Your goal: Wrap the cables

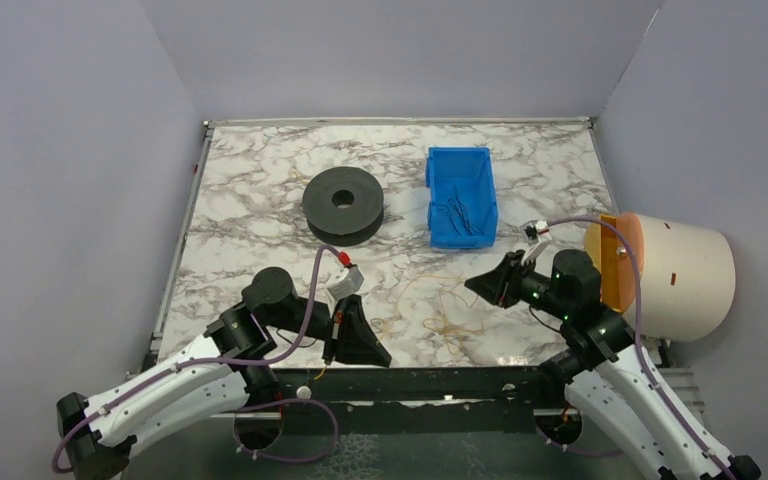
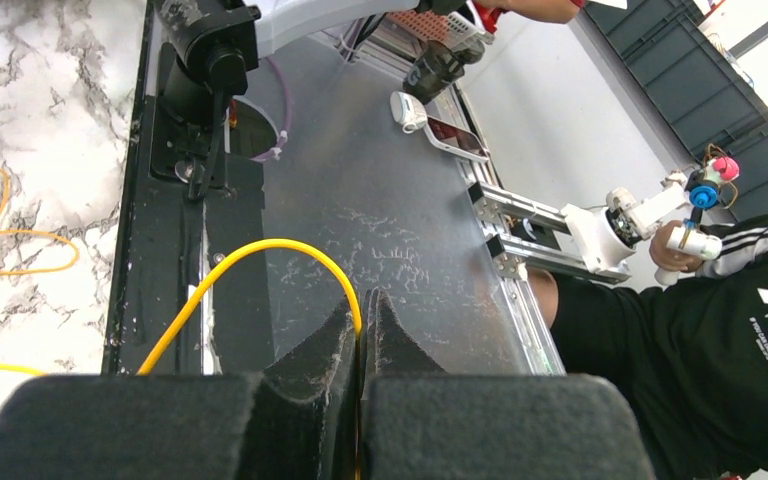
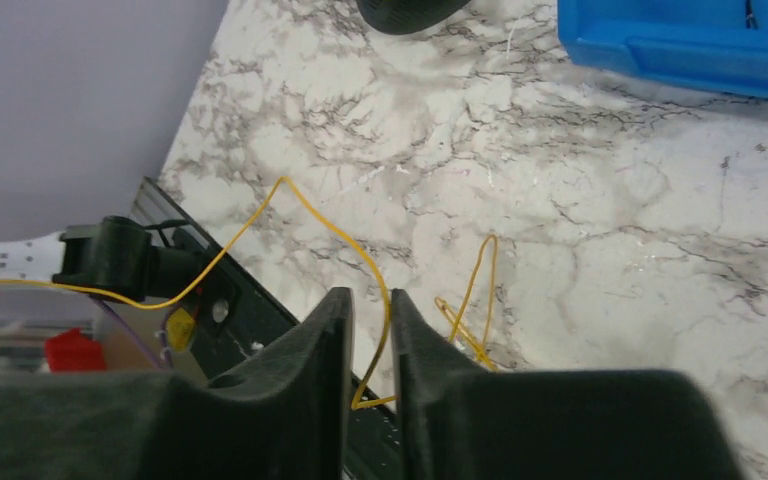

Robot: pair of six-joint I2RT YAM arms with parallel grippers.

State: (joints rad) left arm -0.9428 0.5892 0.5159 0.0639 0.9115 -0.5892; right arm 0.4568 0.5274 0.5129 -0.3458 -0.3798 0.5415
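A thin yellow cable (image 1: 438, 308) lies in loose loops on the marble table near its front edge. My left gripper (image 1: 360, 352) is high over the front edge, shut on one end of this cable (image 2: 260, 247), which arcs out from between the pressed fingertips (image 2: 365, 300). My right gripper (image 1: 475, 284) points left over the loops. Its jaws (image 3: 370, 305) stand slightly apart, and the yellow cable (image 3: 360, 250) runs loose through the gap. The black spool (image 1: 343, 205) lies flat at the table's middle. Dark cables (image 1: 460, 212) rest in the blue bin (image 1: 460, 240).
A cream cylinder (image 1: 682, 275) with an orange face stands off the table's right edge, close behind my right arm. The blue bin (image 3: 680, 50) and the spool's edge (image 3: 400, 10) show at the top of the right wrist view. A person sits beyond the near rail (image 2: 720, 330).
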